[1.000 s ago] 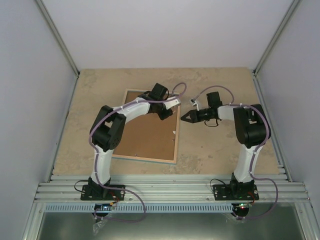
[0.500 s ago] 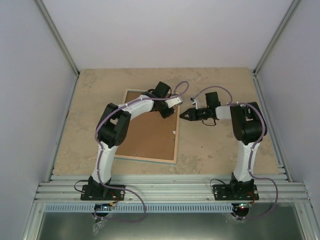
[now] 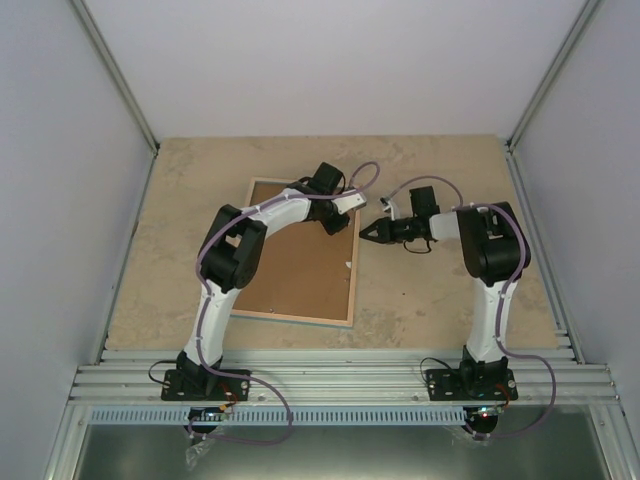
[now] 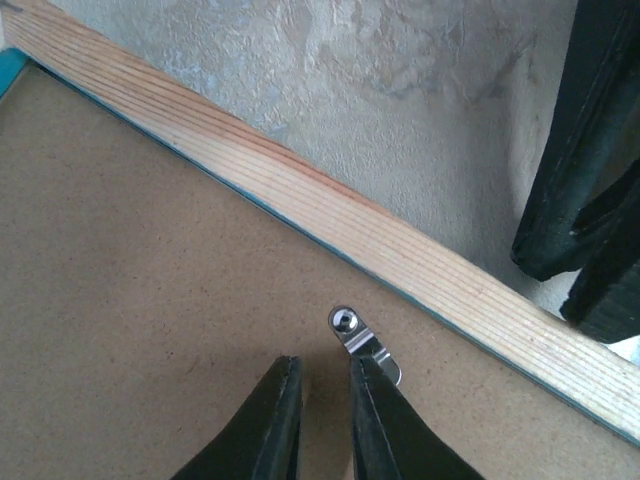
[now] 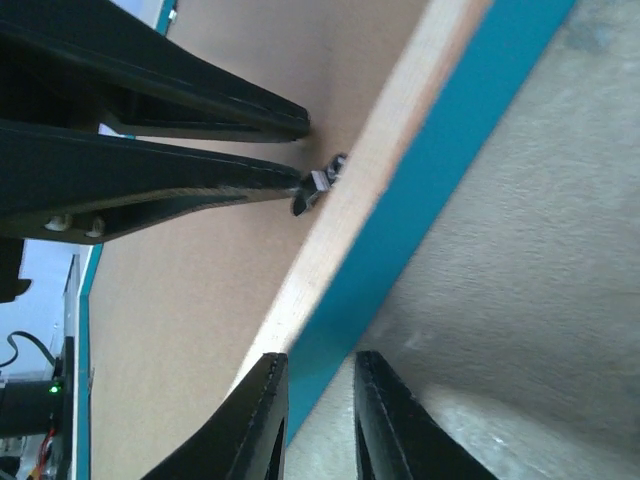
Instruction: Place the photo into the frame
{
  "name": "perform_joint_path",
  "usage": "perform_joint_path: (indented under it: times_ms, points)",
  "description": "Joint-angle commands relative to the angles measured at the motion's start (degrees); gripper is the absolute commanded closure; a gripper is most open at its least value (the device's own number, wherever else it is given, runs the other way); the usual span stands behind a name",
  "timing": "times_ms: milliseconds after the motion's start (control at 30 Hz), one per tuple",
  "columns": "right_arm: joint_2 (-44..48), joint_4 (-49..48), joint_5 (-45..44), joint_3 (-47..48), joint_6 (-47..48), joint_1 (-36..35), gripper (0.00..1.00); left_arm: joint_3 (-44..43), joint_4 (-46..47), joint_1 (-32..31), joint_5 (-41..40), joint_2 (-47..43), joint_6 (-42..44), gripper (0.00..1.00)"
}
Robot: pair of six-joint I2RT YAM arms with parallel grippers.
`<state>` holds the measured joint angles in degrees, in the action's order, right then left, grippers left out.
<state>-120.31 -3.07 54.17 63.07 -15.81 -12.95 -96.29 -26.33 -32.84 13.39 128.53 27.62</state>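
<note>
**Table** (image 3: 440, 300): beige, stone-patterned top. Both arm bases are bolted at its near edge.

**Frame** (image 3: 351, 290): lies flat and back up on the table, left of centre. It has a light wood rim. In the right wrist view a turquoise band runs along its right side.

**Backing board** (image 3: 290, 275): brown, and fills the frame's back inside the wood rim.

**Metal tab** (image 4: 353, 335): small and silver, pinned to the backing board close to the frame's right rim, in its farther half.

**Left gripper** (image 4: 322, 368): reaches from the left over the frame, tips low over the backing board. The fingers are only a narrow slit apart, with nothing between them. The right-hand fingertip (image 4: 362, 368) is at the tab, but whether it touches cannot be told.

**Right gripper** (image 5: 318, 358): over the bare table just beside the frame's right rim, pointing left toward the left gripper. Its fingers are a little apart and hold nothing. The turquoise band shows through the gap. Whether the tips touch the frame cannot be told.
</note>
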Motion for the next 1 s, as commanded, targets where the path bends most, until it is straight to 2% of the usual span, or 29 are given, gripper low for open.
perform_joint_path:
  times_ms: [0,300,700,867,967]
  points:
    - [-3.1,-1.5,1.4,1.1,-1.7,-0.2,0.79,-0.5,-1.7,-0.1,0.1,1.7,-0.1,0.84]
    - [-4.9,-2.3,2.7,1.6,-2.8,-1.1,0.82,-0.3,-2.1,-1.9,-0.4,3.1,0.2,0.85]
    - [-5.3,-2.5,3.2,1.3,-3.0,-1.6,0.84,-0.1,0.7,-2.9,3.1,4.4,-6.1,0.91]
    - [-4.5,-1.6,2.6,1.0,-1.9,-1.5,0.84,4.0,6.0,-1.7,3.7,-0.2,-9.2,0.91]
    - [-2.1,-1.2,0.4,0.3,-0.3,-1.3,0.83,4.3,6.5,-0.4,6.2,-3.6,-9.0,0.86]
